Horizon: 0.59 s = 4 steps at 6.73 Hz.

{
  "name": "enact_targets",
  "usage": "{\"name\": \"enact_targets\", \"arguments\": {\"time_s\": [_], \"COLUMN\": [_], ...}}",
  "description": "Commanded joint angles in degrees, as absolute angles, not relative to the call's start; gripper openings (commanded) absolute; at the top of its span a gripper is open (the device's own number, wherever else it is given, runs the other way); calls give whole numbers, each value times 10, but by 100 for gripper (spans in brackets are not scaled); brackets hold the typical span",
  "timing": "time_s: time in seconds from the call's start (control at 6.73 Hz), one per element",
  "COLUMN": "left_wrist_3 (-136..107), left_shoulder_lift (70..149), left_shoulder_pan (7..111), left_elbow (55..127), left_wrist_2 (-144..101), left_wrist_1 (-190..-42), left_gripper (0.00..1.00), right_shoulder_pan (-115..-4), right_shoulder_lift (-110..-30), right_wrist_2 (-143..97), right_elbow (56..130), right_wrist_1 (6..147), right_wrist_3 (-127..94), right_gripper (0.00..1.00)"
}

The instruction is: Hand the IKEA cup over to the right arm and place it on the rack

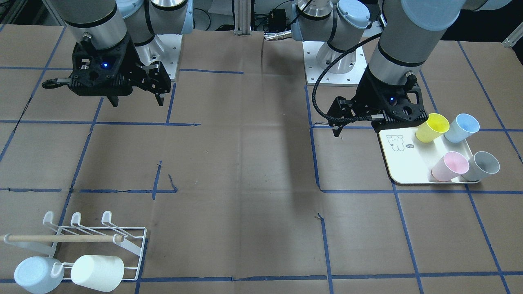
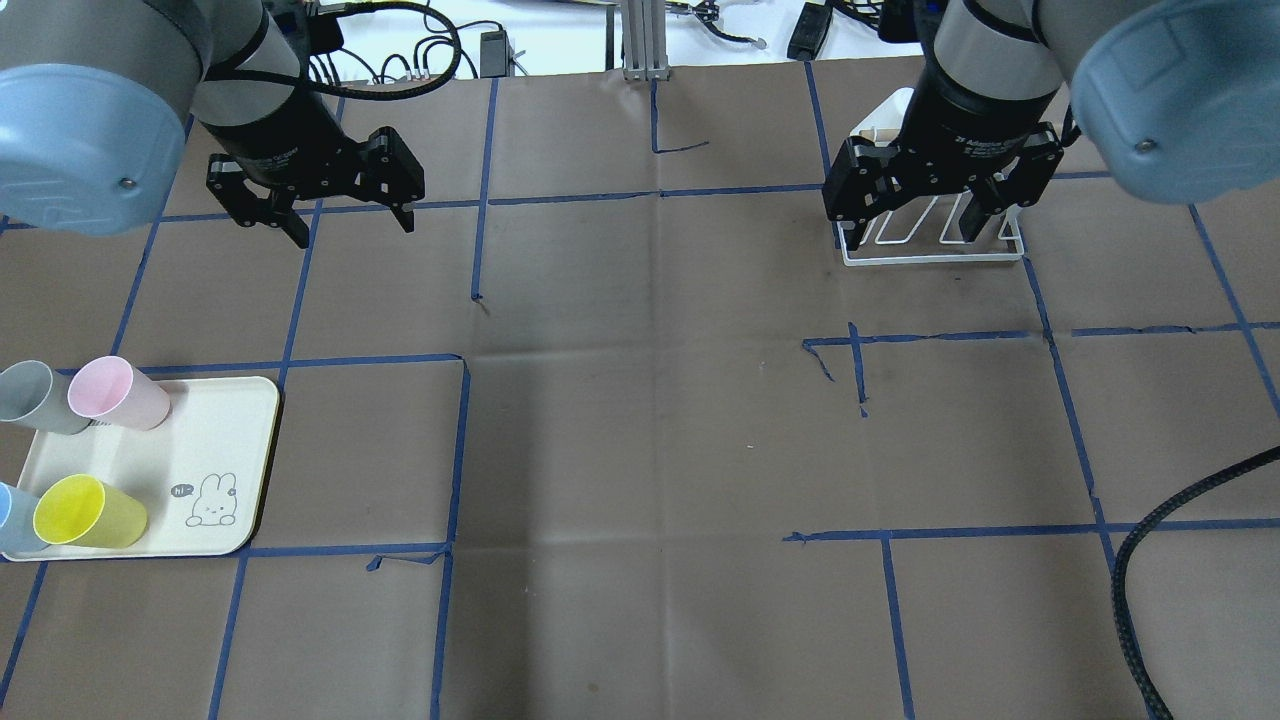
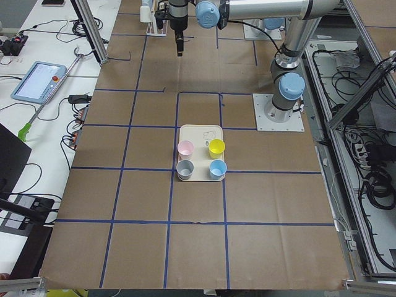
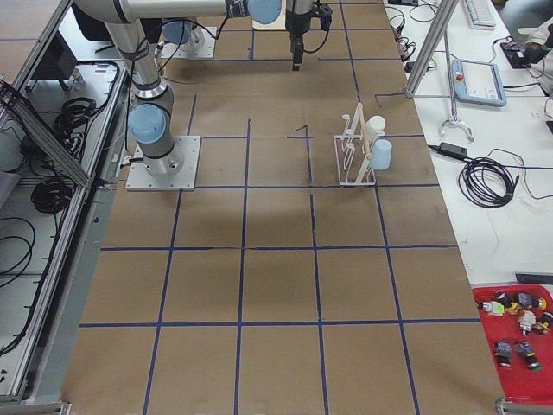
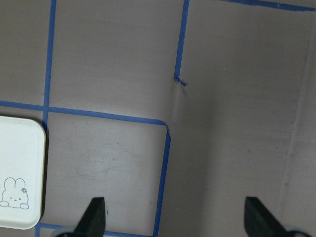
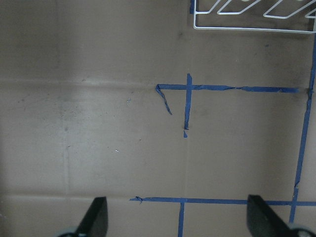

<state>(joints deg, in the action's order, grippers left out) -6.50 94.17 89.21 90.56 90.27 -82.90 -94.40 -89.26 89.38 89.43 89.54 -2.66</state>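
Left pincer (image 2: 352, 230) and right pincer (image 2: 905, 228) both spread, empty. Risk: cups (image 1: 449, 166) crowd the tray (image 1: 402, 165) beside left pincer; wide jaws could knock a neighbour over.

You'll find your left arm (image 2: 245, 80) stretched forward with its wrist turned downward. The left gripper (image 2: 353, 228) has its jaws spread wide, with nothing between the fingers (image 5: 95, 217). Your right arm (image 2: 990, 60) is posed much the same on the opposite side, and the right gripper (image 2: 905, 228) also points down, jaws wide apart and empty.
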Motion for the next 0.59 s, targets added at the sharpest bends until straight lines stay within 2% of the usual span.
{"name": "enact_targets", "arguments": {"time_s": [0.0, 0.45], "left_wrist_3": [-66, -66], "left_shoulder_lift": [946, 947], "left_shoulder_pan": [892, 892], "left_elbow": [902, 902], "left_wrist_2": [904, 903], "left_wrist_1": [-830, -829], "left_gripper": [99, 99], "right_shoulder_pan": [-954, -952], "right_shoulder_lift": [-893, -888], "right_wrist_2": [891, 898], "right_elbow": [895, 899], "right_wrist_1": [889, 889], "right_wrist_3": [-40, -38], "right_gripper": [100, 100]}}
